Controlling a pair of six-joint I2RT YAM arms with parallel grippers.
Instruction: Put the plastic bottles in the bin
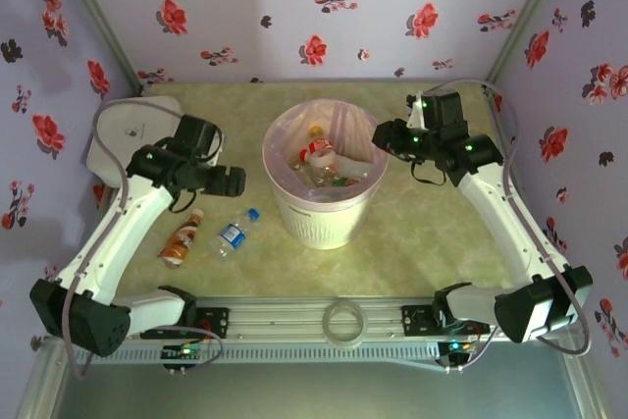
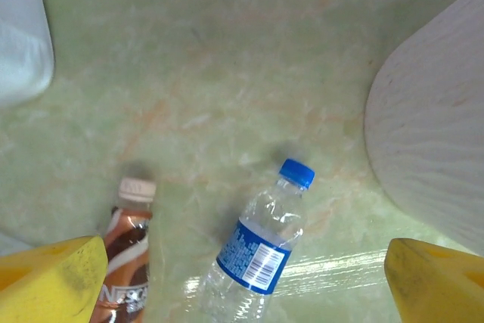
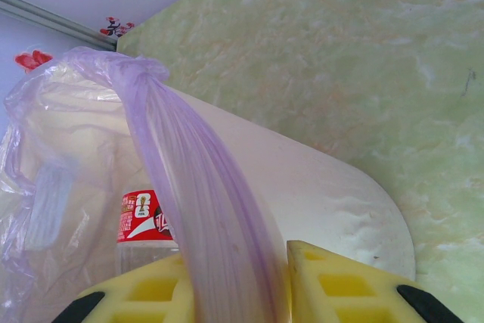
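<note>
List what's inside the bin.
Inside the bin, over its pink liner, lie several plastic bottles: one with a red label, others clear. Whatever lies beneath that pile is covered.

walls (image 1: pixel 324 7): lavender paper, red and dark flowers, on three sides | posts (image 1: pixel 98 22): grey metal, back corners | bench (image 1: pixel 422 233): pale green marbled top | rail (image 1: pixel 275 317): aluminium, near edge | light: soft, even, faint sheen on bench

Two white arms rise from the near edge. Left arm (image 1: pixel 128 228) leans far-left, left gripper (image 1: pixel 234 182) facing down, yellow fingers (image 2: pixel 53 281) spread wide. Right arm (image 1: pixel 505 213) leans far-right, right gripper (image 1: pixel 380 135) pinching liner (image 3: pixel 200 187).
</note>
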